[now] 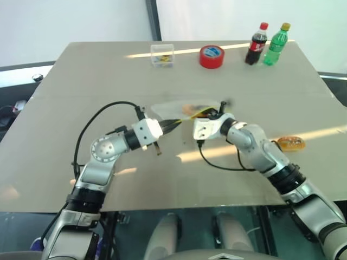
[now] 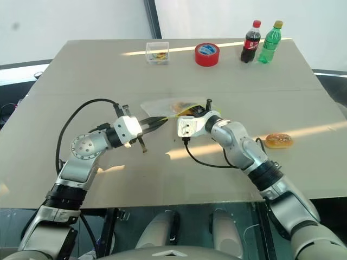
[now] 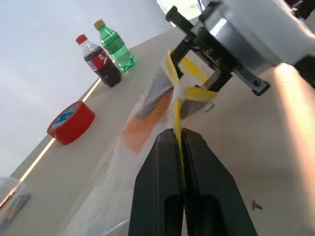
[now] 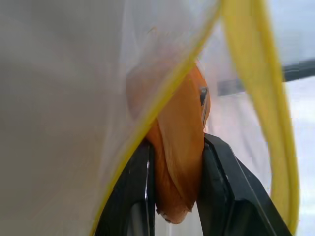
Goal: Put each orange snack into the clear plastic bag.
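The clear plastic bag [image 1: 165, 110] hangs lifted just over the table's middle. My left gripper [image 3: 179, 137] is shut on its yellow seal strip [image 3: 177, 115] and holds the mouth up. My right gripper [image 4: 177, 147] is shut on one orange snack [image 4: 179, 123], right at the bag's open mouth; the clear film and yellow strip drape around the snack. Seen from the head, the right gripper [image 1: 212, 114] meets the bag from the right and the left gripper [image 1: 174, 124] from the left. A second orange snack [image 1: 291, 143] lies on the table further right.
At the table's far side stand a small clear box [image 1: 162, 55], a red tape roll [image 1: 211, 56], a cola bottle [image 1: 256, 44] and a green bottle [image 1: 276, 43]. Black cables loop from both wrists over the table [image 1: 81, 70].
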You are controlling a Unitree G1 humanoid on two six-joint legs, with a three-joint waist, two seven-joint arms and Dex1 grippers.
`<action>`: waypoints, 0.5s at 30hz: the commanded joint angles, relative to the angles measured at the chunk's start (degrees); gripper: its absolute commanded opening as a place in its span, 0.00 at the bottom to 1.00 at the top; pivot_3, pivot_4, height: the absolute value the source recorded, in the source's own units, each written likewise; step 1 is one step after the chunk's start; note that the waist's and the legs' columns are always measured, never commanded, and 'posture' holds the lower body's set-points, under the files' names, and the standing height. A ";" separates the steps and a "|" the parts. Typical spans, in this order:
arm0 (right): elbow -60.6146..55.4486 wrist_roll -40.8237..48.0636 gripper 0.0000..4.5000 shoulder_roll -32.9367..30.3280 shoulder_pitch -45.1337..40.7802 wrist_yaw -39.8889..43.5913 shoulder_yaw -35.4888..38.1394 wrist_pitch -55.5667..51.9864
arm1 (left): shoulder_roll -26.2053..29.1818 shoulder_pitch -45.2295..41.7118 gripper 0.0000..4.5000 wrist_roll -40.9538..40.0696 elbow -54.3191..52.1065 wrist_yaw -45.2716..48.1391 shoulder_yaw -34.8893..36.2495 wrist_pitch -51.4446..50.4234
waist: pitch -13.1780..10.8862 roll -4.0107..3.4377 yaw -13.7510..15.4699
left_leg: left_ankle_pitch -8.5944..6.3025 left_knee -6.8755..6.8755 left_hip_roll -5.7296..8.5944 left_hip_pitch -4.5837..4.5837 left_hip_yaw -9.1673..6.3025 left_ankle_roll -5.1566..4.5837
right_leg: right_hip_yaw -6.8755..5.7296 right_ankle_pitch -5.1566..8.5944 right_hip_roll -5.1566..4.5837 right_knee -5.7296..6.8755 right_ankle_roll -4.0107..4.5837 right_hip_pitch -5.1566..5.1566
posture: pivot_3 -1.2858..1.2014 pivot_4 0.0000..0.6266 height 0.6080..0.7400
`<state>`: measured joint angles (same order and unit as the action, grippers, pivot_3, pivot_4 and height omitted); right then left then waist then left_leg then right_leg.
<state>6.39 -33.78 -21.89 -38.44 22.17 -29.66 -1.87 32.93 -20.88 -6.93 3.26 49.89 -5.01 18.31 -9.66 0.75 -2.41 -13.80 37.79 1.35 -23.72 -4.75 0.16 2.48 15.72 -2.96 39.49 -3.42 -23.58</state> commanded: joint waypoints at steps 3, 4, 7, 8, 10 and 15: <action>2.19 6.43 0.37 3.45 0.26 2.77 4.94 -3.01 | 0.74 0.81 0.00 0.17 -0.09 -1.27 1.76 0.32 | 0.00 0.00 0.06 | -0.01 0.00 0.00 0.00 -0.03 -0.02 | -0.02 0.00 0.00 -0.02 0.00 0.02 | 0.52 0.24 1.00; 2.16 6.84 0.43 3.76 0.30 2.54 5.55 -3.43 | 0.69 0.81 0.00 0.22 0.37 -1.99 2.19 -0.25 | 0.00 0.00 0.05 | -0.01 0.00 0.00 -0.01 -0.03 -0.02 | -0.02 0.00 0.00 -0.02 0.00 0.02 | 0.52 0.24 1.00; -0.33 9.63 0.79 4.86 1.02 2.46 9.20 -7.20 | 0.54 0.46 0.00 1.56 2.02 -4.37 2.79 -0.40 | 0.00 0.00 0.03 | -0.01 0.00 0.01 0.00 -0.03 -0.02 | -0.02 0.00 0.00 -0.01 0.00 0.02 | 0.52 0.24 1.00; -2.91 10.19 0.85 4.17 1.88 3.13 10.37 -8.07 | -0.05 0.20 0.00 2.88 2.65 -6.40 2.90 -0.33 | 0.00 0.00 0.04 | -0.01 0.00 0.01 0.00 -0.04 -0.02 | -0.02 0.00 0.00 -0.01 0.00 0.01 | 0.52 0.24 1.00; -10.62 13.29 0.85 2.18 4.74 7.13 12.92 -10.79 | -1.55 -0.47 0.00 4.26 3.58 -9.83 3.10 -1.41 | 0.00 0.00 0.43 | -0.02 0.00 0.02 -0.02 -0.07 -0.03 | -0.05 0.00 -0.02 -0.02 0.00 0.01 | 0.52 0.24 1.00; -25.55 16.84 0.85 -1.79 11.01 11.42 19.22 -19.96 | -3.23 -1.99 0.00 7.68 5.56 -14.30 2.59 -3.55 | 0.00 0.01 0.36 | -0.04 0.05 0.04 -0.06 -0.11 -0.06 | -0.10 0.00 -0.02 -0.04 0.00 0.03 | 0.52 0.24 1.00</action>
<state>-13.27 -17.62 -22.70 -28.18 32.88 -13.62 -18.73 29.80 -21.78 -0.16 8.73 37.27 -2.89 15.08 -9.66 0.76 -2.04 -13.84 37.84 1.39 -23.77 -4.87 0.10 2.38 15.72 -2.98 39.46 -3.43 -23.54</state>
